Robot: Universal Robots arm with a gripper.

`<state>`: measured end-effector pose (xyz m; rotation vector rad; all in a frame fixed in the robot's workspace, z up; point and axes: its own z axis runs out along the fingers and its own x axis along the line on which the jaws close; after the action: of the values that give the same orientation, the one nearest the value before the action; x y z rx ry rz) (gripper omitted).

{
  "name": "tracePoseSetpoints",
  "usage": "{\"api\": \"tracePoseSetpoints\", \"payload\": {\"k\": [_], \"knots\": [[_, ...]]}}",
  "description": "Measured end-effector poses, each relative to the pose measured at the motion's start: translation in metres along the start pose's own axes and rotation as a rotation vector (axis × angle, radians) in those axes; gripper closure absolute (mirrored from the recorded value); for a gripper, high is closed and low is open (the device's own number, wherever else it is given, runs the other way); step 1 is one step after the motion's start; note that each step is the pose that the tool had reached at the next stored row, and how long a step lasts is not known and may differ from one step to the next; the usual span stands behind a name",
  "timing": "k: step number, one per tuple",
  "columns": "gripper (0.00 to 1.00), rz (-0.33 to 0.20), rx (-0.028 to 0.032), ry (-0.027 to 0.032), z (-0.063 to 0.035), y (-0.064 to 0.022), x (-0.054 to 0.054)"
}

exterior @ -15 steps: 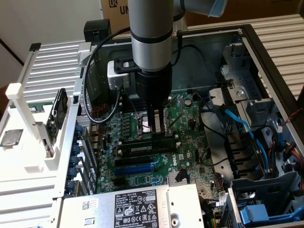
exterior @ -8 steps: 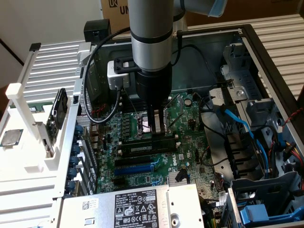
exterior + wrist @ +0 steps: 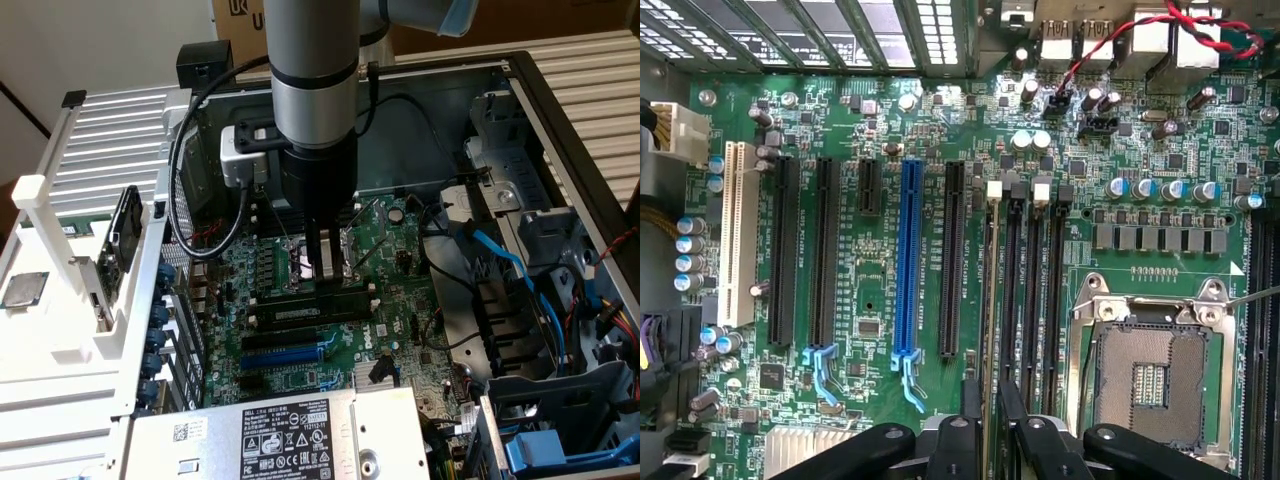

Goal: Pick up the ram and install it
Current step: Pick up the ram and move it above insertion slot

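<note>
gripper point(image 3: 322, 277): low over the motherboard point(image 3: 400, 270), fingers drawn narrow and pinching the ram on its two faces.
ram point(image 3: 987, 330): seen edge-on from the wrist, a thin strip running from between the fingertips up to the white end clip point(image 3: 993, 190). It stands on its long edge over the memory slot nearest the black expansion slot point(image 3: 951, 260).
exterior check: the ram appears there as a dark stick with a pale label, lying along the slot row just on the near side of the CPU socket point(image 3: 322, 255), upright under the fingers.
seating: can't tell whether it is fully home or only resting in the slot mouth; far clip state unreadable.
neighbours: three more memory slots point(image 3: 1035, 290) sit between the ram and the socket; blue expansion slot point(image 3: 906, 260) is two rows the other way, well clear.
doing it well (my read): keep the stick square to the slot, notch lined up with the key, force straight down and even along the length, not at one end.
risk: any tilt racks the board edge against the slot wall; fingers hold near the middle, so uneven push seems less likely.
</note>
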<state>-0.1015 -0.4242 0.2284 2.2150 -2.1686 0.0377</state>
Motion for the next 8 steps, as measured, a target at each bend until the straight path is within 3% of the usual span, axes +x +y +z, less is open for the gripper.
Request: {"api": "tracePoseSetpoints", "payload": {"k": [8], "knots": [[0.78,0.000,0.0006,0.0001,-0.0136,0.0012,0.001]]}}
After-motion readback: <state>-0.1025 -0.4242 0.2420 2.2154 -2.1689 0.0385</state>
